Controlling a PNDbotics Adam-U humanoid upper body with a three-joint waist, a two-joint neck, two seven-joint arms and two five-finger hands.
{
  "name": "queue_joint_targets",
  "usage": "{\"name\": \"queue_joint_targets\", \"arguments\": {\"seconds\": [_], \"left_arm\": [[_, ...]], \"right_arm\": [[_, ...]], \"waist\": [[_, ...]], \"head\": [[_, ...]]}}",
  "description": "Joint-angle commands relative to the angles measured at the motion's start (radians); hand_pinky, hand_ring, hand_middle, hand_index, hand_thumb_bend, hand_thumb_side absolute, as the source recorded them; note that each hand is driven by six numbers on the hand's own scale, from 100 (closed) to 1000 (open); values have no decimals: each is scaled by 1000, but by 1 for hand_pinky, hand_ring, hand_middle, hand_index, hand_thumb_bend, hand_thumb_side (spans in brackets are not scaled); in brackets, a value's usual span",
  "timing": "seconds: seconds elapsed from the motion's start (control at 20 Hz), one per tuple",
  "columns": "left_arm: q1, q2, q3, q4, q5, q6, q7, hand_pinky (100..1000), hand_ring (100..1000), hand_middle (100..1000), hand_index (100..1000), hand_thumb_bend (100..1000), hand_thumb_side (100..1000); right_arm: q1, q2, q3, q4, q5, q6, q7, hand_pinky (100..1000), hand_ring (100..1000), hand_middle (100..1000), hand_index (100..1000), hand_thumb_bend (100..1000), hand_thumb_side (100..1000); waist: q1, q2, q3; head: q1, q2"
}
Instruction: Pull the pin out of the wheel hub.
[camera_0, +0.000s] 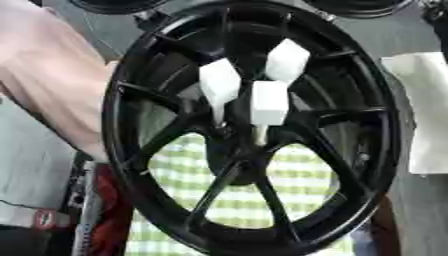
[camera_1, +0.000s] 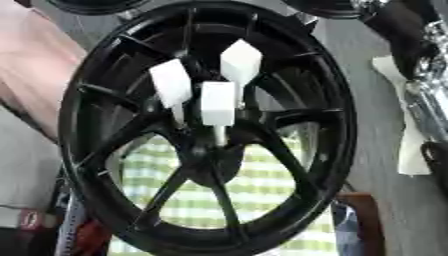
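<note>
The black wheel hub (camera_0: 254, 125) lies flat, face up, and fills most of the frame, its spokes running from the centre out to the rim. Three white pins with block-shaped heads sit in the middle of the hub, a little above the centre of the frame. The left pin (camera_0: 219, 85) leans to the upper left, the upper right pin (camera_0: 286, 61) leans to the upper right, and the front pin (camera_0: 269, 103) points toward the camera, with its thin white shaft going down into the hub centre. The three heads are close together, and the front one is just below the upper right one in the picture.

Through the lower openings between the spokes a green and white checked cloth (camera_0: 293, 175) shows under the wheel. A white sheet (camera_0: 429, 110) lies at the right edge of the frame.

In the right eye view a black and silver arm (camera_1: 420, 65) comes down along the upper right edge, near the rim and apart from the pins. Neither hand shows in either view, so I cannot tell the state of the fingers.
</note>
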Motion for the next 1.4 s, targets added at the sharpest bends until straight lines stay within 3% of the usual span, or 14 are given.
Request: {"name": "queue_joint_targets", "arguments": {"seconds": [0.05, 0.45, 0.6, 0.65, 0.95, 1.15, 1.4], "left_arm": [[-6, 15, 8, -20, -2, 2, 0, 857, 730, 744, 855, 118, 879], [-19, 50, 2, -20, -14, -12, -10, 858, 732, 745, 855, 112, 875], [-20, 72, 3, -20, -21, -27, -12, 857, 733, 745, 854, 116, 862], [-22, 79, 4, -20, -23, -32, -11, 856, 733, 745, 854, 117, 859], [-25, 165, -18, -20, -93, -58, -30, 852, 735, 745, 851, 100, 836], [-11, 313, -60, -20, -203, -97, -61, 842, 737, 742, 845, 100, 806], [-16, 556, -148, -20, -343, -153, -148, 823, 741, 730, 830, 100, 790]], "right_arm": [[-9, -14, -12, -18, 3, 0, -3, 933, 835, 694, 744, 189, 387], [-17, -28, -13, -18, 2, -1, -2, 933, 835, 694, 744, 183, 395], [-16, -28, -16, -18, 0, 1, -5, 933, 835, 694, 744, 181, 391], [-16, -26, -16, -18, 0, 0, -4, 933, 834, 694, 743, 425, 287], [-13, -28, -16, -18, 0, -2, 9, 932, 834, 693, 743, 428, 285], [-10, -33, -16, -18, 2, -1, 8, 931, 834, 692, 742, 428, 285], [-4, -42, -13, -18, 5, 2, 8, 931, 833, 692, 742, 428, 285]], "waist": [[0, -21, -1], [-3, 8, -23], [2, -1, -22], [3, -4, -19], [10, -9, -11], [20, -15, -15], [32, -26, -19]], "head": [[-2, -14], [-8, -41], [-11, -22], [-11, -22], [-17, -19], [-22, -12], [-31, -4]]}}
